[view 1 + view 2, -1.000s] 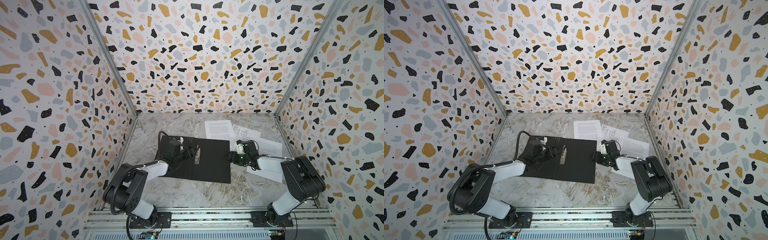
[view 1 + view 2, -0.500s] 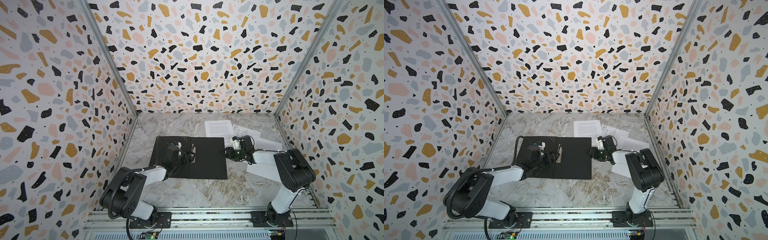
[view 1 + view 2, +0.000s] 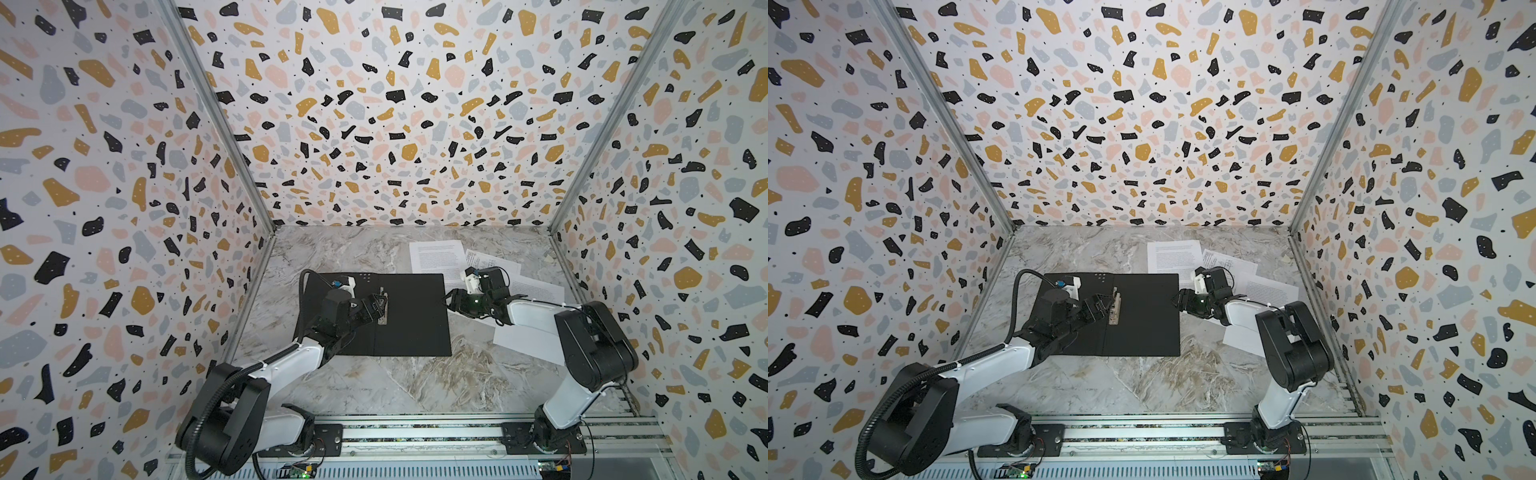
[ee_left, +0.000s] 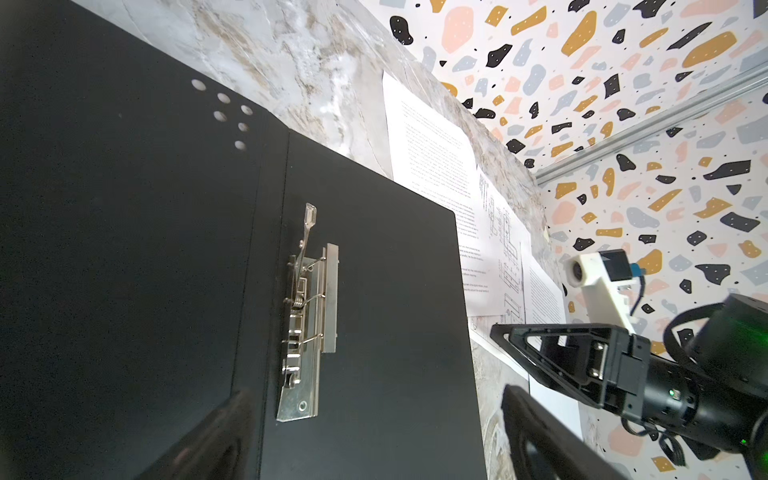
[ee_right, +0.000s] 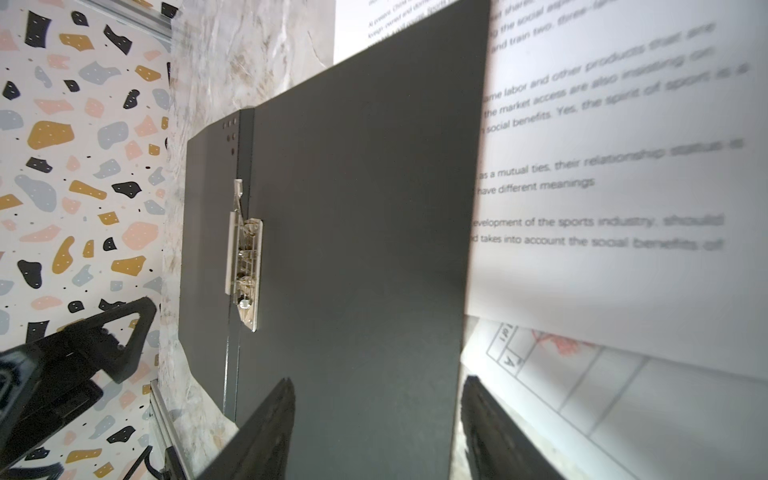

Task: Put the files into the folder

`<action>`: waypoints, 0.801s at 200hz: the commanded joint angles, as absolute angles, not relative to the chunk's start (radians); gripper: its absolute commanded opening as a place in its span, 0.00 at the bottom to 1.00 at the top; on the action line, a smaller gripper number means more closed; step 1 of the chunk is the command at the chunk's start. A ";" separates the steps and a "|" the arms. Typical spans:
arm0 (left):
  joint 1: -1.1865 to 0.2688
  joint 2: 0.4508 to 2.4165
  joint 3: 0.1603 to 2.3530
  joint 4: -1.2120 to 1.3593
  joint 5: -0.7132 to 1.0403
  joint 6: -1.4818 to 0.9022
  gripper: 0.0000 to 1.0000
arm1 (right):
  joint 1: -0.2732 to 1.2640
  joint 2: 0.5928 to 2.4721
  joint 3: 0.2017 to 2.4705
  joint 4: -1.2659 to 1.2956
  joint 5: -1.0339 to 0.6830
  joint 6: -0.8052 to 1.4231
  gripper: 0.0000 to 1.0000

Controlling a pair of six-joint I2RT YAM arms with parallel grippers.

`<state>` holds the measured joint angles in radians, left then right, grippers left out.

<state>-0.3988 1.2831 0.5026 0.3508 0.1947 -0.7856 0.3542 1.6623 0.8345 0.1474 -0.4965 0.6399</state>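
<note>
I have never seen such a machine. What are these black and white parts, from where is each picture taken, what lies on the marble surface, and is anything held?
They are two robot arms, fixed to a rail at the front of a marble table. Two pictures come from a camera pair high above, looking down on everything; the other two come from a small camera on each arm's wrist. An open folder lies flat, black inside up, with a metal clip at its spine. Three white files, paper sheets, lie partly overlapping past its right side. The left hand hovers at the clip; the right hand is at the folder's right edge. Both hands are open and hold nothing.
</note>
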 commanded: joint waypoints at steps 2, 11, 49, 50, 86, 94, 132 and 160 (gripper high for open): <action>-0.425 1.279 0.539 0.347 0.176 -0.767 0.94 | 0.329 1.536 0.791 0.073 -0.380 0.604 0.66; -0.438 1.284 0.545 0.349 0.171 -0.768 0.94 | 0.316 1.494 0.767 0.054 -0.334 0.596 0.66; -0.493 1.315 0.563 0.375 0.163 -0.774 0.94 | 0.241 1.308 0.645 -0.026 -0.171 0.574 0.69; -0.494 1.316 0.563 0.375 0.164 -0.775 0.94 | 0.238 1.304 0.641 -0.028 -0.169 0.575 0.69; -0.524 1.357 0.571 0.421 0.184 -0.796 0.94 | 0.120 1.183 0.531 -0.096 -0.148 0.574 0.70; -0.533 1.360 0.575 0.424 0.182 -0.797 0.94 | 0.100 1.163 0.514 -0.108 -0.140 0.572 0.70; -0.566 1.379 0.595 0.427 0.175 -0.792 0.94 | 0.048 1.107 0.445 -0.109 -0.150 0.573 0.74; -0.577 1.382 0.600 0.431 0.176 -0.792 0.94 | 0.035 1.148 0.431 -0.102 -0.197 0.579 0.75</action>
<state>-0.5663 1.3796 0.5724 0.3855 0.1753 -0.7967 0.0441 1.1286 0.4366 -0.0834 -0.1688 0.5816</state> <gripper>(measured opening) 0.939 0.744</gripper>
